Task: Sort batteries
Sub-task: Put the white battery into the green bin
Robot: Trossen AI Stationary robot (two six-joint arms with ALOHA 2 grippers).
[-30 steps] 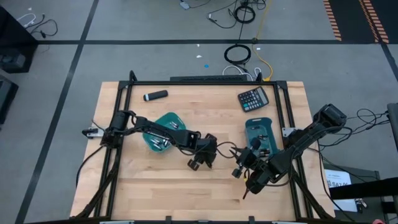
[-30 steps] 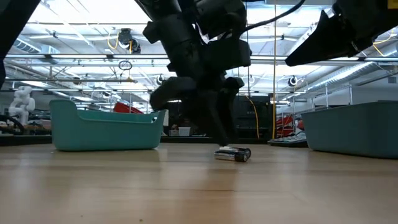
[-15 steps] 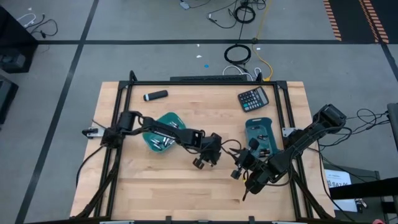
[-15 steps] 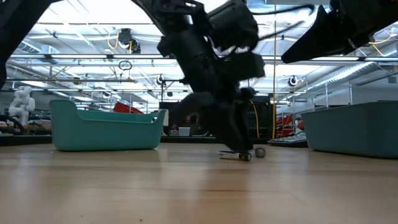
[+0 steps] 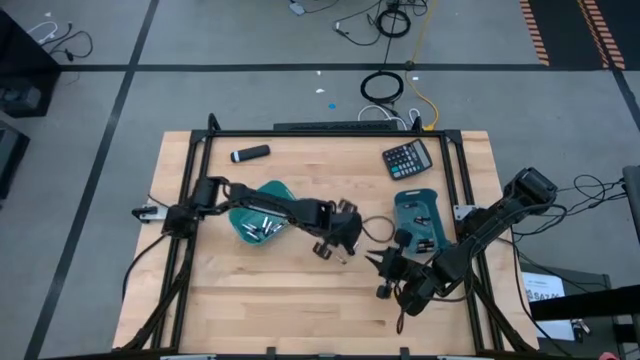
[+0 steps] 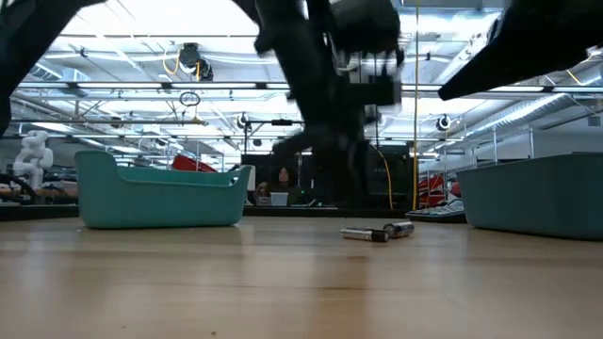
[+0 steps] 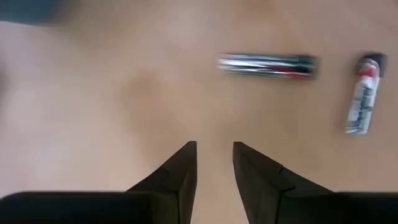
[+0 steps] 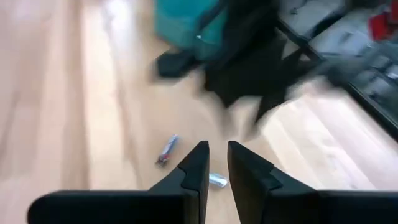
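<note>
Two batteries lie on the bare wood at mid-table: a thin one (image 7: 267, 64) (image 6: 363, 234) and a second one (image 7: 362, 106) (image 6: 400, 229) beside it. My left gripper (image 5: 348, 240) (image 7: 214, 149) hangs above and just short of them, pointing steeply down, open by a narrow gap with nothing in it. My right gripper (image 5: 383, 262) (image 8: 217, 149) hovers close by on their near-right side, open by a narrow gap. One battery (image 8: 166, 150) shows past its fingers and a silvery one (image 8: 217, 180) through the gap. More batteries lie in the teal bowl (image 5: 262, 222).
A teal tray (image 5: 415, 212) stands right of centre, with a calculator (image 5: 408, 158) behind it. A black marker-like cylinder (image 5: 250, 153) lies at the far left. The two grippers stand close together over the middle; bare wood lies toward the near edge.
My left gripper has risen off the table and gone toward the right and far edges, tipping as it went. In the low view it now hangs clear above the batteries, and a second battery shows beside the first. My right gripper has rolled and shifted a little.
</note>
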